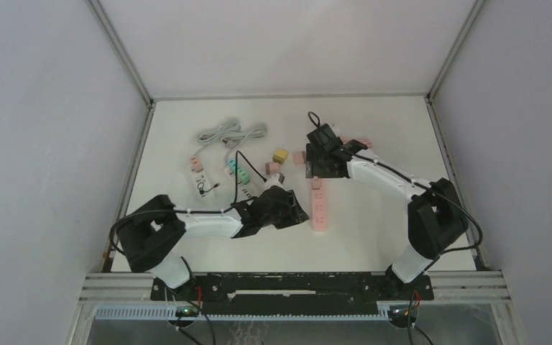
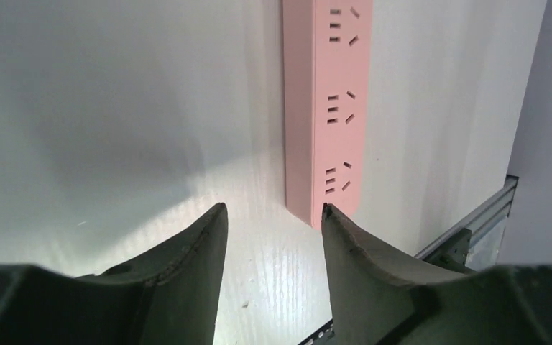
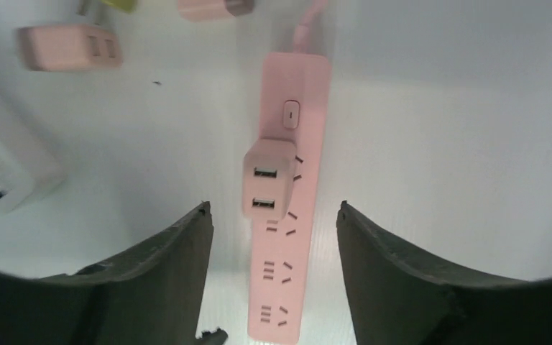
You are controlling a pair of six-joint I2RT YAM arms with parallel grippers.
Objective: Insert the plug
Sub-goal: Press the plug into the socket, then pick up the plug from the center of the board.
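Though seemingly seated on the strip point(image 3: 287, 287), the plug point(image 3: 267, 180) looks light, rigid, slick: pinch its flat sides. Left pincer point(image 2: 274, 206) and right pincer point(image 3: 274, 206) gape apart, empty.

White table point(image 1: 374, 251), grey walls point(image 1: 43, 144)

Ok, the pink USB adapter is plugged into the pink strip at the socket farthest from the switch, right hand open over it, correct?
No: the pink USB adapter sits in the socket right beside the switch, as the right wrist view shows. The rest holds: plugged into the pink strip, right hand open over it.
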